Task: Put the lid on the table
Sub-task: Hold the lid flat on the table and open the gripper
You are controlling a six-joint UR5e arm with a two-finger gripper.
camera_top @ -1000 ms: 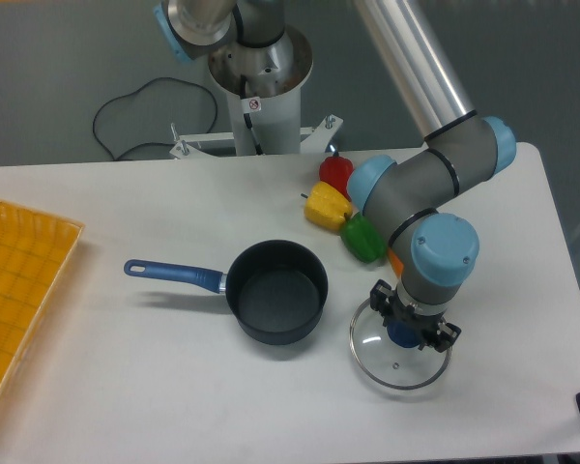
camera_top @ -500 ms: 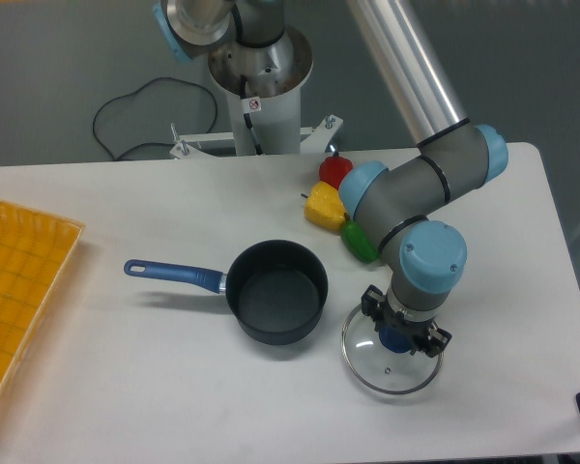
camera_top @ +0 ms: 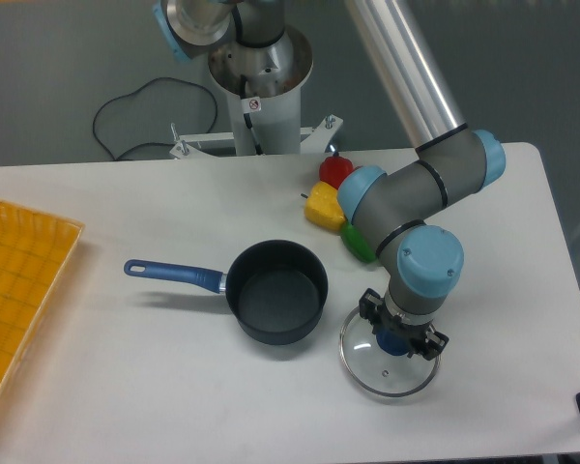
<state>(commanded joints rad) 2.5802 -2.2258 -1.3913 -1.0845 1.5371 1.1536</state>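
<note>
While one hand (camera_top: 402,333) clamps one lid (camera_top: 391,362) on the table (camera_top: 155,387), one saucepan (camera_top: 275,291), four peppers (camera_top: 327,205).

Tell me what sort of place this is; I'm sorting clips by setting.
Likely a robotics lab bench, not a kitchen: the arm's base is bolted at the white table, toy peppers lie on it, and the claw meets a lid.

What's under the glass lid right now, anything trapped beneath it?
Through the clear lid only the white table shows, nothing trapped. The pincer sits over the blue knob, hiding the centre, so contact with the table cannot be confirmed.
</note>
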